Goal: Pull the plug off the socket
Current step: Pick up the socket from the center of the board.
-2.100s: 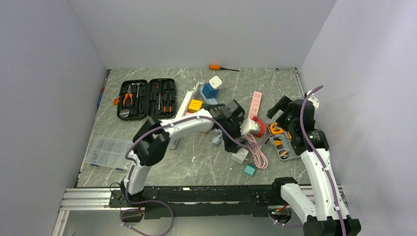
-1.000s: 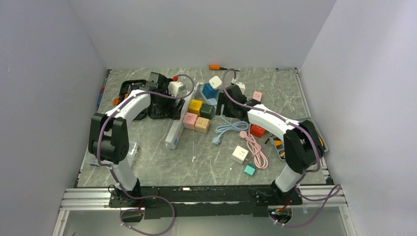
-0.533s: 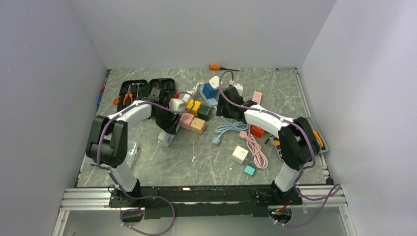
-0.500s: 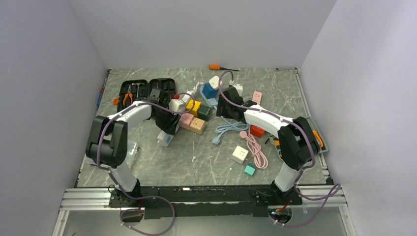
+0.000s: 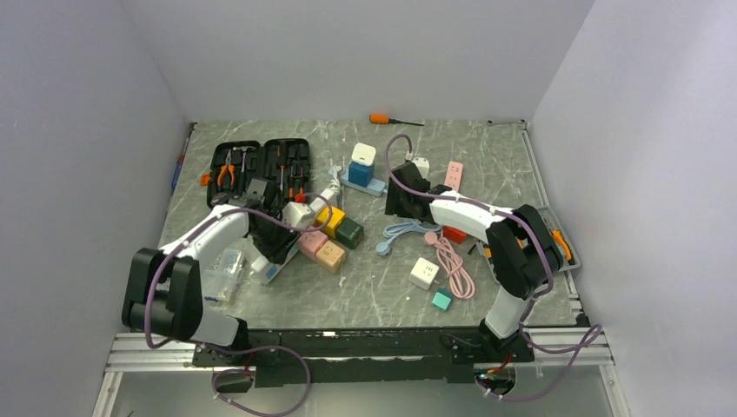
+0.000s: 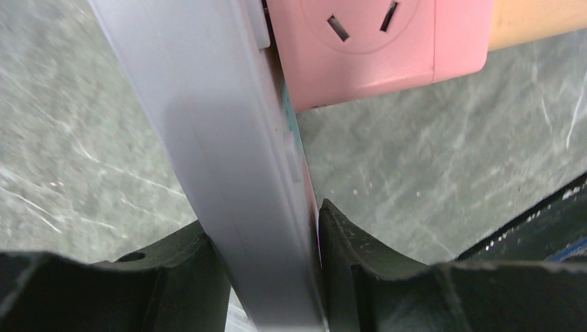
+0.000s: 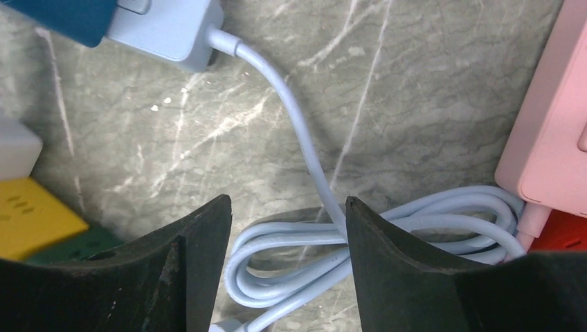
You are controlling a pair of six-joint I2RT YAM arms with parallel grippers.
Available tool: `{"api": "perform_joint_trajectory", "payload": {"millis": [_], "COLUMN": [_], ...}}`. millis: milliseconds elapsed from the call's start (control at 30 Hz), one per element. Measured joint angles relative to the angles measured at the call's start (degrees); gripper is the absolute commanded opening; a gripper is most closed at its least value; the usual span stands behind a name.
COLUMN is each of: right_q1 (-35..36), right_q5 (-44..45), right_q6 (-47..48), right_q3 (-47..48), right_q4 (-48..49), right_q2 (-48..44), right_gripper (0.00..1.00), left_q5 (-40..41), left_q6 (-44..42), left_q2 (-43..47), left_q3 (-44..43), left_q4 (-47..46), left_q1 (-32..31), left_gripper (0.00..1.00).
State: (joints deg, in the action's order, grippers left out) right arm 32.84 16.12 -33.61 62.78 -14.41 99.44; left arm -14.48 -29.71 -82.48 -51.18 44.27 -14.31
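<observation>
My L gripper point(image 6: 266, 277) pinches the white power strip point(image 6: 208, 138); R gripper point(image 7: 287, 221) spread over blue cable point(image 7: 304, 155). Tool case point(image 5: 262, 149), 10 o'clock, holds pliers point(image 5: 227, 171).

Open black tool case point(image 5: 259, 171) lies flat at the far left of the marble surface point(image 5: 374, 291), with pliers and drivers seated inside. Orange-handled screwdriver point(image 5: 387, 119) lies along the far edge. Clear parts box point(image 5: 224, 271) sits near left. Small teal block point(image 5: 441, 301) lies near front, right of centre.

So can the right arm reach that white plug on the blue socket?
Probably yes: the right gripper is open and empty, and the white plug stands uncovered atop the blue socket, close by.
</observation>
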Motion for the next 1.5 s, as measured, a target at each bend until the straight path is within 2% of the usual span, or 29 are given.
{"api": "perform_joint_trajectory", "payload": {"millis": [100,167,300,367,400,433,633,733,800,967,1100,1233,1367,1500], "right_q1": [0.0,0.07,0.09,0.09,0.11,0.11,0.11,0.02,-0.15,-1.55,-2.95,-4.07,-5.14,-6.47], "right_q5": [0.48,0.85,1.68,1.84,1.86,1.84,1.68,1.57,1.36,0.74,0.39,0.31,0.24,-0.24], "right_q6": [0.22,0.46,1.11,1.51,1.66,1.77,1.88,1.49,0.9,-0.85,-2.01,-2.86,-3.08,-3.17], "right_q3": [-1.25,-2.08,-2.86,-2.75,-2.29,-1.4,8.92,11.56,12.33,11.74,6.23,0.0,-4.7,-7.72], "right_q4": [0.04,0.02,-0.02,-0.07,-0.46,-0.87,-1.18,-1.09,-0.79,0.2,2.6,4.52,7.34,10.51], "right_q2": [0.0,-0.02,-0.13,-0.13,-0.09,0.2,4.57,5.81,6.32,6.29,4.09,-0.55,-6.08,-10.25], "right_gripper": [0.63,0.63,0.63,0.63,0.63,0.63,0.64,0.64,0.64,0.64,0.65,0.65,0.65,0.64], "left_q5": [0.55,0.87,0.98,1.44,1.84,2.1,2.32,1.29,-0.44,-4.79,-8.07,-10.88,-12.68,-12.79], "left_q6": [-2.45,-3.98,-8.96,-10.56,-11.02,-11.3,-11.39,-10.99,-10.05,-4.76,2.73,9.05,13.22,15.76], "left_q2": [3.39,5.31,10.03,12.0,12.87,13.66,16.68,16.0,14.34,9.29,0.26,-13.53,-24.04,-29.4], "left_q3": [2.64,4.2,8.39,10.4,11.04,11.32,6.91,-0.79,-9.16,-24.17,-32.09,-38.84,-41.59,-44.04], "left_q4": [2.38,3.61,8.28,10.6,11.52,12.24,15.26,17.97,19.67,17.0,12.98,9.49,6.51,4.76], "left_q1": [0.0,0.0,-0.39,-0.59,-0.68,-0.68,-0.66,-0.63,-0.55,-0.31,-0.28,-0.28,-0.28,-1.22], "left_gripper": [0.47,0.53,0.83,0.9,0.97,0.99,0.99,0.99,0.99,0.99,0.99,0.99,0.99,0.99]}}
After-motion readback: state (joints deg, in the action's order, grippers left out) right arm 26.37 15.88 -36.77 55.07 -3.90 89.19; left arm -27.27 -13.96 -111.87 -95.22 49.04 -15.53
